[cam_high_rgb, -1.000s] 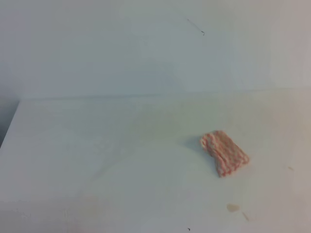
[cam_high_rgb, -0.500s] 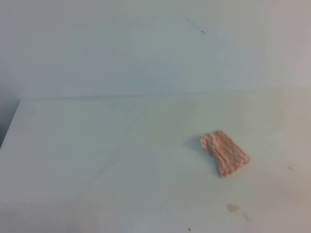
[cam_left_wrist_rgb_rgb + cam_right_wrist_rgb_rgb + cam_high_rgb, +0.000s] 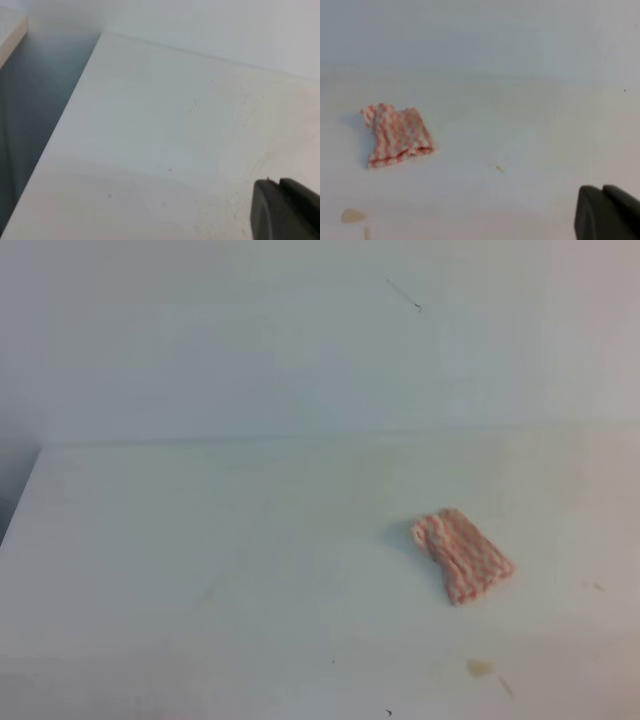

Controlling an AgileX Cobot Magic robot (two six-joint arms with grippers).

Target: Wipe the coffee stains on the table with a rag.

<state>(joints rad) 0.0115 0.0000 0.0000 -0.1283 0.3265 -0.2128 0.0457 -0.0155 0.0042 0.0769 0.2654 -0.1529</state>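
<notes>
The rag [image 3: 462, 555], a small folded cloth with pink-red and white wavy stripes, lies on the white table [image 3: 200, 540] right of centre. It also shows in the right wrist view [image 3: 395, 136] at the left. The coffee stain [image 3: 480, 668], a small tan blob, sits just in front of the rag near the table's front edge, and at the lower left of the right wrist view [image 3: 353, 216]. Neither gripper shows in the high view. Only a dark corner of the left gripper [image 3: 285, 210] and of the right gripper [image 3: 607, 212] shows; both hang above the table, away from the rag.
The table's left edge [image 3: 65, 115] drops to a dark gap. A pale wall [image 3: 300, 340] stands behind the table. Faint yellowish smudges and a small tan fleck [image 3: 499, 169] mark the surface right of the rag.
</notes>
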